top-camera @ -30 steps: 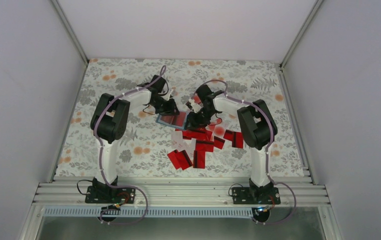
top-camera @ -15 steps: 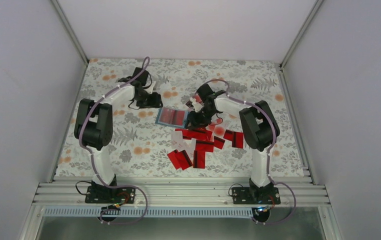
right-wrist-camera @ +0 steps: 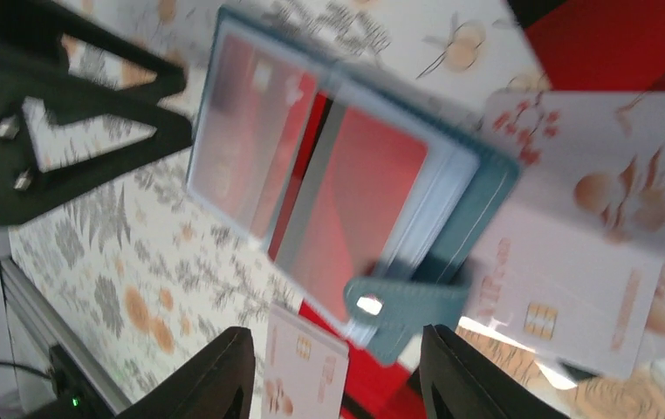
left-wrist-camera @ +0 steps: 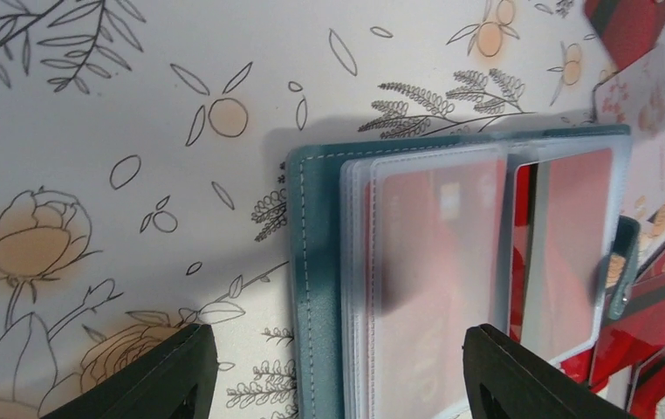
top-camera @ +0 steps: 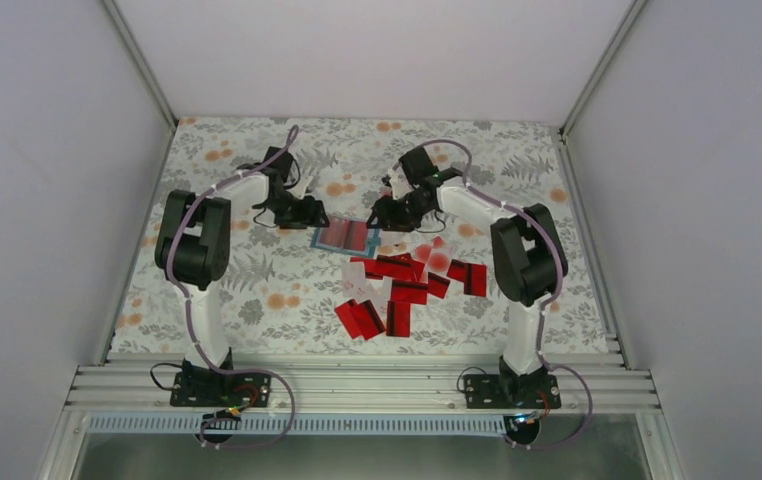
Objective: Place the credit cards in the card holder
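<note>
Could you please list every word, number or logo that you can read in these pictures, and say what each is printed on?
No text here can be read and quoted.
On the pale credit card: reddish print, too blurred to read.
In the card holder: faint marks behind its clear sleeves, unreadable.

Card holder (left-wrist-camera: 313, 288): teal cover, matt, fine-grained like leather or an imitation, with a stitched seam along its edge. Sleeves (left-wrist-camera: 434, 253) inside: clear soft plastic, glossy, slightly frosted. The closing tab carries a shiny metallic snap (right-wrist-camera: 366, 305). Credit cards (top-camera: 407, 292): smooth plastic, glossy red faces. Table covering (left-wrist-camera: 93, 113): printed floral sheet, matt, smooth. Rail (top-camera: 357, 385) along the table's near edge: ribbed bare metal. Left gripper (left-wrist-camera: 339, 371): fingers (left-wrist-camera: 159, 384) black matt plastic.
</note>
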Motion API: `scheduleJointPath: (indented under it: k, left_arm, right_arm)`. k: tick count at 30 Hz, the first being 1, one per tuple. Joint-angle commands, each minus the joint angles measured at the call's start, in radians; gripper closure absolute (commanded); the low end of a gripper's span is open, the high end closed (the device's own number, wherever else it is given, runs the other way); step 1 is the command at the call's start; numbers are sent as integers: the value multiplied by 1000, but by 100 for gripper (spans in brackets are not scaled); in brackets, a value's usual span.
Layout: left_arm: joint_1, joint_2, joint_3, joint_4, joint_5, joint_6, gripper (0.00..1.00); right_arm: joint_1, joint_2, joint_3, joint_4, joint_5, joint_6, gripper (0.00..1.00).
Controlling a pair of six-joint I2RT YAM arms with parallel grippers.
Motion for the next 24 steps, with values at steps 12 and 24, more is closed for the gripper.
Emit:
scheduleJointPath:
  k: [12, 24]
  left_arm:
    - [10, 90, -4, 74, 253, 19, 29]
    - [6, 8, -49, 140, 380, -84, 31]
  right_arm:
    - [-23, 242, 106, 105, -103, 58, 53]
    - [-22, 267, 66, 134, -139, 53, 55]
